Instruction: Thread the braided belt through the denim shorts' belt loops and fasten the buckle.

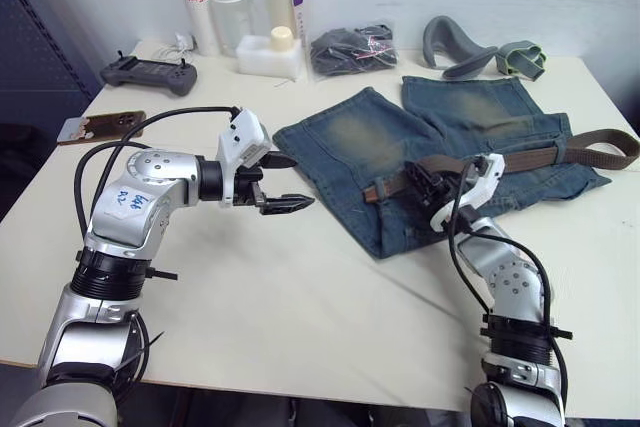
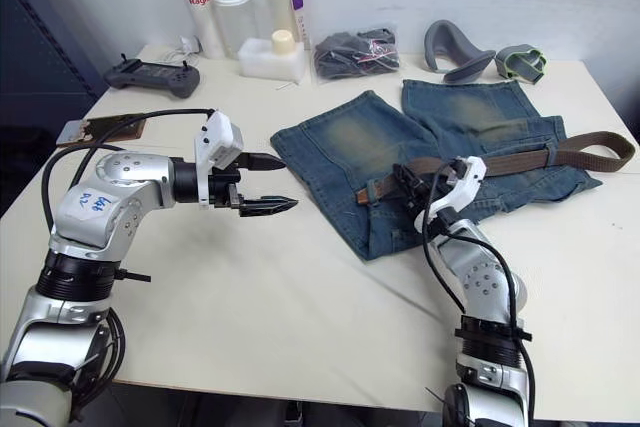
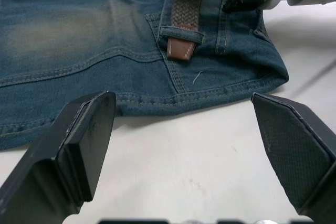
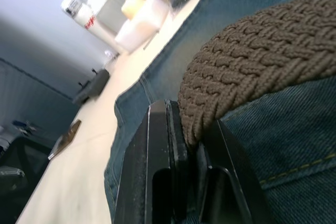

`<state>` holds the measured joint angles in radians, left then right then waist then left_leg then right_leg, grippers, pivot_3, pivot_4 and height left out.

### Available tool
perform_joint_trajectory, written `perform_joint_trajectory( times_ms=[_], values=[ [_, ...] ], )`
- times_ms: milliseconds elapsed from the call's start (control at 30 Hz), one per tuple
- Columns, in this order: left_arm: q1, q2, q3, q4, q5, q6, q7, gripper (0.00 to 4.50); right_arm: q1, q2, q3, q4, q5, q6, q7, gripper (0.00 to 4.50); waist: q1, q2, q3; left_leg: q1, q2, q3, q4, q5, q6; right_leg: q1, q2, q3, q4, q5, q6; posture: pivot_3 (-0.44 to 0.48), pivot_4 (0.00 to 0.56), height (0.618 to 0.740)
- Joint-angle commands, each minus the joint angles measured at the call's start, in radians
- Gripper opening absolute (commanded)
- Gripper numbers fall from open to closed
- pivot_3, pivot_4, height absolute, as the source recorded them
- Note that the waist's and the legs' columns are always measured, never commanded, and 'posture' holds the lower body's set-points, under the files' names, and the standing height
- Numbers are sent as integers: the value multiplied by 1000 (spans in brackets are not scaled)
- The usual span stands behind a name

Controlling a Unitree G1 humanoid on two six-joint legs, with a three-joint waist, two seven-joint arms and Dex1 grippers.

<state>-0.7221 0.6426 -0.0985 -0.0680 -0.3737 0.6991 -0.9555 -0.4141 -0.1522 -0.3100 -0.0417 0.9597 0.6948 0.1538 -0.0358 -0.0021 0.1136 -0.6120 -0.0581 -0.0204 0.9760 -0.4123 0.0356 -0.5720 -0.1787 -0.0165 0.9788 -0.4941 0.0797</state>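
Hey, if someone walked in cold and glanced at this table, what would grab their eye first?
Probably the denim shorts spread across the white table, with the braided belt running along the waistband, its plain brown tip poking out of a belt loop. Next, the right end effector pinching that belt, while the left end effector hovers open beside the shorts.

left gripper (image 1: 283,182): arm bent, reaching rightward, jaws wide apart, holding nothing | right gripper (image 1: 424,184): forearm raised, jaws pinched onto the belt (image 1: 520,159)
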Motion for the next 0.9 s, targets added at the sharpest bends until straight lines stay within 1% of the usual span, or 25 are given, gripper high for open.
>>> perform_joint_trajectory(
  times_ms=[33, 133, 200, 233, 300, 333, 433, 467, 533, 600, 667, 800, 900],
  values=[
    [-17, -1, 10, -22, 2, -19, 5, 4500, 34, 45, 62, 1, -23, 39, -15, 26, -3, -2, -1, 0, 0, -1, 0, 0, 0, 0, 0, 0, 0, 0, 0, 0, 150, 631],
    [-17, -11, -1, -14, 11, -30, 10, 4500, 35, 74, 66, -22, -30, 35, -33, 26, -9, -2, -1, 0, 0, -3, 0, 0, -1, 0, 2, 0, 0, 0, 0, 0, 150, 631],
    [-21, -23, -10, 1, 22, -41, 15, 4500, 39, 88, 58, -38, -1, 54, -34, 881, -14, -2, -1, 1, 0, -5, -1, 0, -1, 0, 3, 0, 0, 0, 0, 0, 150, 631],
    [-23, -31, -18, 7, 29, -51, 15, 4500, 43, 88, 58, -56, 14, 70, -32, 1182, -16, -2, -1, 0, 0, -7, -1, 0, -1, 0, 4, 0, 0, 0, 0, 0, 150, 631],
    [-27, -52, -32, 14, 35, -64, 12, 4500, 51, 70, 49, -97, 37, 100, -38, 2096, -17, -2, -1, 0, 0, -9, -1, 0, -2, 0, 7, 2, 1, 0, 0, 0, 150, 631],
    [-29, -60, -36, 17, 36, -68, 12, 4500, 53, 62, 43, -111, 43, 109, -41, 2625, -17, -2, -1, 0, 0, -9, -1, 0, -2, -1, 9, 5, 1, 0, 0, 0, 150, 631],
    [-32, -99, -56, 46, 60, -109, 28, 4500, 77, -11, 1, -169, 87, 164, -41, 4184, -14, -1, -1, -1, 0, -10, -1, 1, -3, -2, 10, 7, 1, 0, 0, 0, 150, 631],
    [-33, -117, -68, 61, 77, -131, 39, 4500, 97, -64, -3, -197, 88, 194, -25, 4471, -11, -1, -1, -1, 0, -10, -1, 1, -3, -2, 10, 7, 1, 0, 0, 0, 150, 631],
    [-33, -143, -95, 91, 122, -186, 61, 4500, 138, -163, -4, -245, 84, 234, 11, 4471, 8, 0, -1, -2, -1, -11, -1, 1, -3, -1, 10, 8, 0, 0, 0, 0, 150, 631],
    [-33, -170, -126, 155, 198, -304, 103, 4500, 175, -259, -43, -293, 123, 270, 41, 4471, 16, 0, 0, -3, -2, -11, -1, 1, -3, 0, 10, 8, -3, 0, 0, 0, 150, 631],
    [-30, -199, -143, 196, 246, -388, 136, 4500, 197, -321, -73, -323, 156, 288, 60, 4471, 23, -1, 0, -3, -3, -11, 0, 0, -2, 1, 9, 8, -4, 0, 0, 0, 150, 631],
    [10, -289, -168, 206, 293, -489, 201, 4500, 211, -401, -122, -367, 213, 303, 72, 4471, 33, 0, 0, -5, -2, -11, 0, 0, -2, 1, 8, 7, -8, 0, 0, 0, 150, 631],
    [34, -336, -195, 217, 381, -591, 291, 4500, 196, -428, -150, -388, 247, 295, 43, 4471, 34, -1, 0, -5, -2, -11, 0, 0, -2, 1, 8, 7, -8, 0, 0, 0, 150, 631]
  ],
)
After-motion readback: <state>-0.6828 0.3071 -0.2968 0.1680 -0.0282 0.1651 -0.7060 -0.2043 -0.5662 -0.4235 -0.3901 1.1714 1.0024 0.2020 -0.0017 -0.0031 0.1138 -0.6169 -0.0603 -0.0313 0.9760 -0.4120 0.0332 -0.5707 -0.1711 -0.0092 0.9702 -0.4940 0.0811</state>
